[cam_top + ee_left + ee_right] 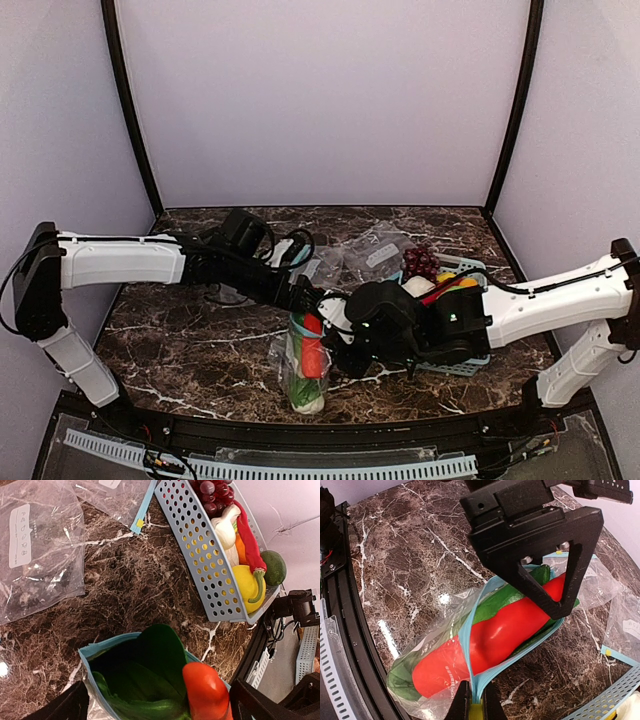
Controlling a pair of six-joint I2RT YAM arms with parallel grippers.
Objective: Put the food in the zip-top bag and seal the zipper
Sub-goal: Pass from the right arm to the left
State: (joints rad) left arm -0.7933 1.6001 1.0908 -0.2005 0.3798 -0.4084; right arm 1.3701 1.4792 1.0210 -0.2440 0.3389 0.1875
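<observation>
Two foods sit in the bag [303,368] on the table [200,340]: leafy one [150,660] and red one [520,615]; cucumber unclear. Left claw [160,705] spread wide over the open mouth. Right claw [474,705] pinches zipper [468,645] end. Sealing not yet done.

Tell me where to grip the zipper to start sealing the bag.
Take the zipper at its far end, opposite the corner the right gripper pinches, coming from above with jaws across both lips. The red-orange vegetable sticks through the mouth's middle and props the lips apart; they likely close easiest at the ends.
</observation>
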